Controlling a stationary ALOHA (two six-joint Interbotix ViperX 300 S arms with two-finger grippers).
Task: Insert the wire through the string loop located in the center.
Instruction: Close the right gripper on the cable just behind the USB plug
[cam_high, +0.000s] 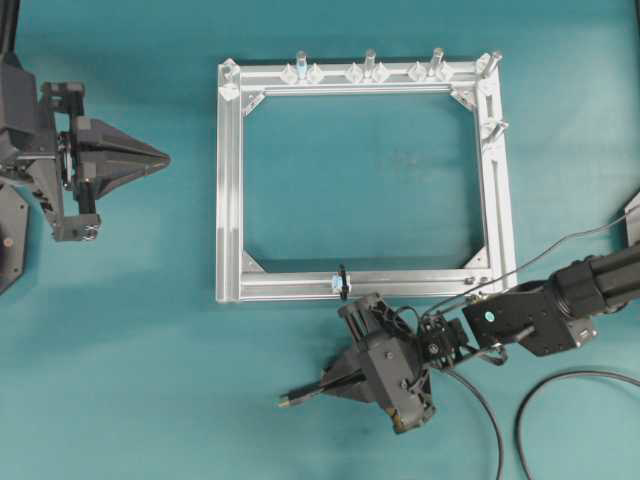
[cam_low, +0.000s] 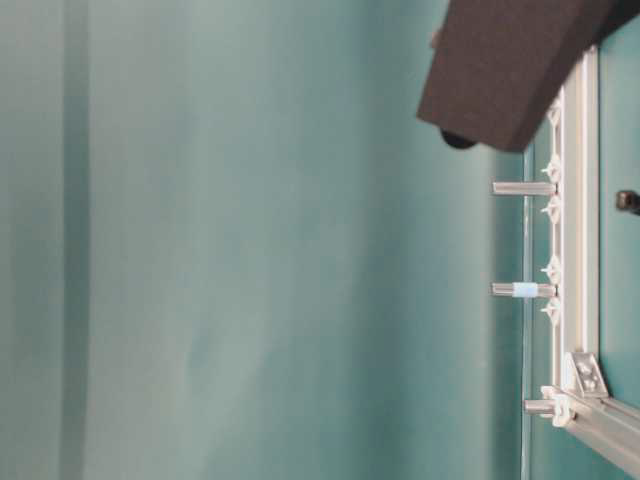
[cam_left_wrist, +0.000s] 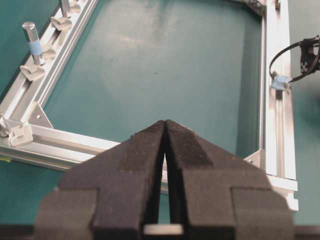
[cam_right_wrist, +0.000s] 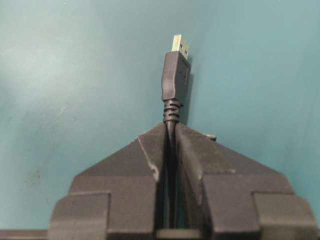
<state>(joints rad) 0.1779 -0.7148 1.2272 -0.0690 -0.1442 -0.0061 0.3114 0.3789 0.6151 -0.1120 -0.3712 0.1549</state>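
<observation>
Right wrist view: my right fingers (cam_right_wrist: 170, 132) pinch the thin black wire (cam_right_wrist: 175, 75) just behind its yellowish metal plug, over the teal table (cam_right_wrist: 75, 75), near the small black string loop (cam_high: 342, 281) on the silver aluminium frame (cam_high: 229, 180); my left fingers (cam_left_wrist: 165, 125) are pressed together

Plain teal tabletop (cam_high: 120, 330), evenly lit

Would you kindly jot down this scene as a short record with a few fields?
right hand: shut on the wire, plug sticking out ahead of the fingertips
left hand: shut, holding nothing, off to the left of the frame
string loop: on the frame's near bar, nothing through it
wire position: plug below the frame, pointing left, apart from the loop
</observation>
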